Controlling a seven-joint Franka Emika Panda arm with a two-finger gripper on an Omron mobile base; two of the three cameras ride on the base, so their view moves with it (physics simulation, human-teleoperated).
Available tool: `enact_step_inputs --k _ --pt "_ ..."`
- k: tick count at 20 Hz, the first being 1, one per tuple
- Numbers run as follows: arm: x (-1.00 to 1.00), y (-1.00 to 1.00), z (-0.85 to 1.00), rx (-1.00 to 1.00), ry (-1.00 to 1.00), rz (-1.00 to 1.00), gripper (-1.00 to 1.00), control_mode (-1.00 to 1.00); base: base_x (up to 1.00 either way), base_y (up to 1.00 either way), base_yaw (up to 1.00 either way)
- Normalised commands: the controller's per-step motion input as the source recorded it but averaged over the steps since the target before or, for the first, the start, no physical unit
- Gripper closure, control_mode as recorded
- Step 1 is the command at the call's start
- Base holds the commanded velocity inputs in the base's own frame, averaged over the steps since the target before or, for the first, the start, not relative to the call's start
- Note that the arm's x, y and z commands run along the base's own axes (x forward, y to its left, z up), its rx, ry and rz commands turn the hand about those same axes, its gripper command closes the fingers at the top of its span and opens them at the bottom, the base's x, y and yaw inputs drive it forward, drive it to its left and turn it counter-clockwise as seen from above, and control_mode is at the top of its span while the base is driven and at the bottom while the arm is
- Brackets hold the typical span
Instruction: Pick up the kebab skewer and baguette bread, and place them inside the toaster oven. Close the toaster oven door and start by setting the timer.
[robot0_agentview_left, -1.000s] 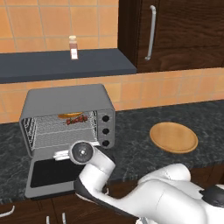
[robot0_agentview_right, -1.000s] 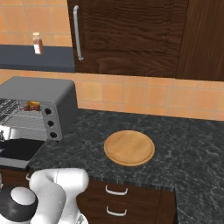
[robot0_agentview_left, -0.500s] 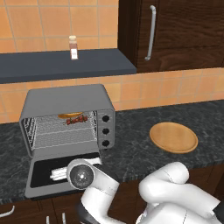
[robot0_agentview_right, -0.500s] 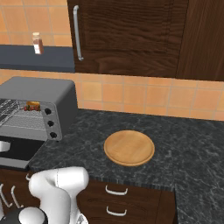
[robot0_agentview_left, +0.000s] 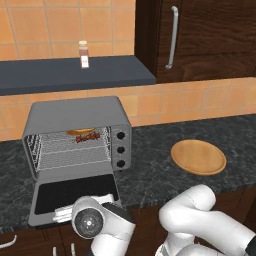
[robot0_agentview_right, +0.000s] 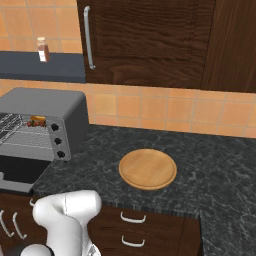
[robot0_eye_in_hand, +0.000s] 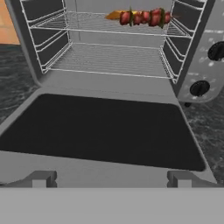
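In the left base view the toaster oven (robot0_agentview_left: 80, 137) stands on the dark counter (robot0_agentview_left: 160, 170) with the toaster oven door (robot0_agentview_left: 75, 195) dropped flat toward the robot, and the arm's wrist sits low at the door's near edge. Up past the wrist, on the wire rack (robot0_agentview_left: 70, 150) at the back of the cavity, lies the kebab skewer (robot0_agentview_left: 88, 136), with the baguette bread (robot0_agentview_left: 76, 132) touching it just behind. Off to the arm's right rests a round wooden board (robot0_agentview_left: 198, 156), well apart from the oven; a small bottle (robot0_agentview_left: 84, 54) stands on the shelf above. In the right base view the oven's three black knobs (robot0_agentview_right: 56, 141) face the camera, the food shows as a small red and yellow spot (robot0_agentview_right: 36, 120) inside, and the board (robot0_agentview_right: 147, 168) lies near the middle of the counter. In the hand view the door's dark glass pane (robot0_eye_in_hand: 100, 131) spreads directly ahead of the tool, with the gripper's two fingers (robot0_eye_in_hand: 41, 178) at the nearest edge. Farther ahead and high, the skewer (robot0_eye_in_hand: 144, 17) lies across the upper rack, an orange tip of bread (robot0_eye_in_hand: 113, 15) showing beside it. The fingertips are visible, spread wide apart with nothing between them.
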Motion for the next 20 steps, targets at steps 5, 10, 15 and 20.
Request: enact_step_inputs --k 5,10,15,20 --pt "-0.09 0.26 -0.42 0.0 -0.04 0.0 -1.0 -1.0 0.0 0.0 0.0" --pt "-0.17 0.18 -0.44 0.0 -0.05 0.0 -1.0 -1.0 0.0 0.0 0.0" --pt "-0.03 0.14 -0.46 0.0 -0.08 0.0 -1.0 -1.0 0.0 0.0 0.0" --pt "0.0 0.0 -0.37 0.01 -0.2 0.0 -1.0 -1.0 0.0 0.0 0.0"
